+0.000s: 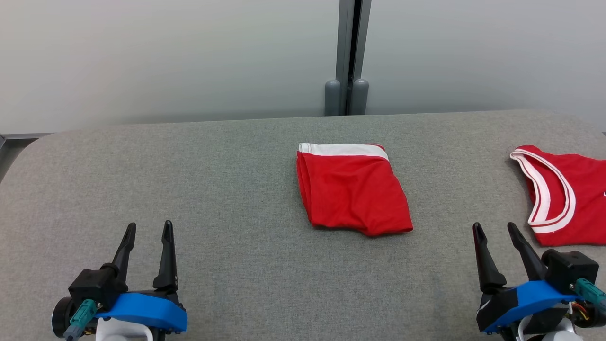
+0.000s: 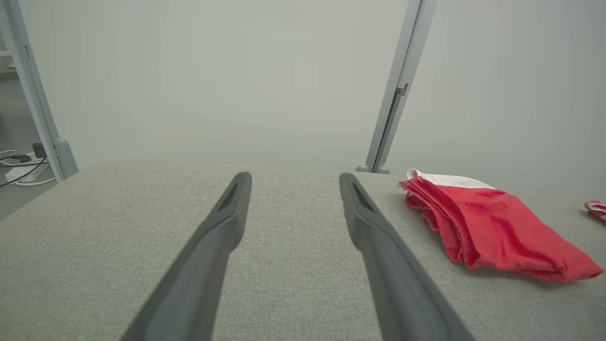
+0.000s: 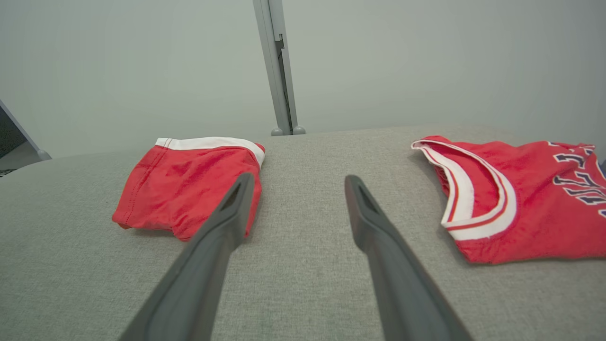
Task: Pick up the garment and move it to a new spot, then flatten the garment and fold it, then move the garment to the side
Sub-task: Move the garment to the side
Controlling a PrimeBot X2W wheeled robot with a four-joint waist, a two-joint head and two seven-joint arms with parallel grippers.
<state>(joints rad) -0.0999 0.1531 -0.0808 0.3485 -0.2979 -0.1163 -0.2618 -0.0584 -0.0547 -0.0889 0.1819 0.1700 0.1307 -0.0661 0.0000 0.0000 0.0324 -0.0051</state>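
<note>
Red shorts (image 1: 352, 189): folded, ahead of and between the claws, likely awaiting the sideways move.
Claws: left claw (image 1: 149, 225) and right claw (image 1: 494, 226) released, empty, over tabletop (image 1: 213, 166).

Head view: the jersey (image 1: 568, 194) is cut by the right edge, so we can't see its right part. Right wrist view: its dark lettering (image 3: 578, 180) runs off-frame and we can't read it. Left wrist view: just a sliver of jersey at the right edge. Shorts (image 1: 352, 189) are folded, under layers hidden. In the right wrist view a finger (image 3: 227, 222) of the right gripper (image 3: 297, 179) covers part of their right edge.
</note>
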